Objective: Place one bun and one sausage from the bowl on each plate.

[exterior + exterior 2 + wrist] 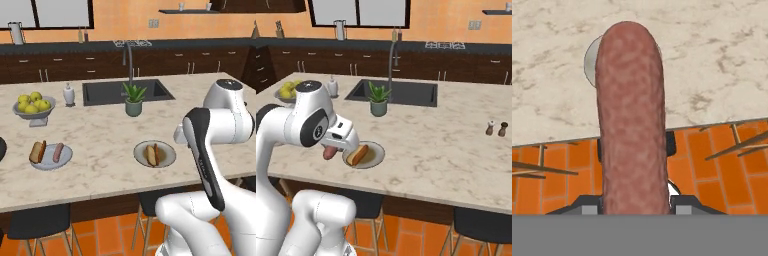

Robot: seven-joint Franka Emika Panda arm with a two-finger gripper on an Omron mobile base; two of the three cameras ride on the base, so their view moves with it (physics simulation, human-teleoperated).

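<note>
Sausage (631, 120) clamped in gripper (632, 202) — above counter edge (557, 90).

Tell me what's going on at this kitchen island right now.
The robot arm's pincer is shut on a sausage, holding it near the counter's front edge, beside a plate that has a bun on it. The other plate, further left, already carries a second bun and a second sausage. The held one is not yet set down.
</note>
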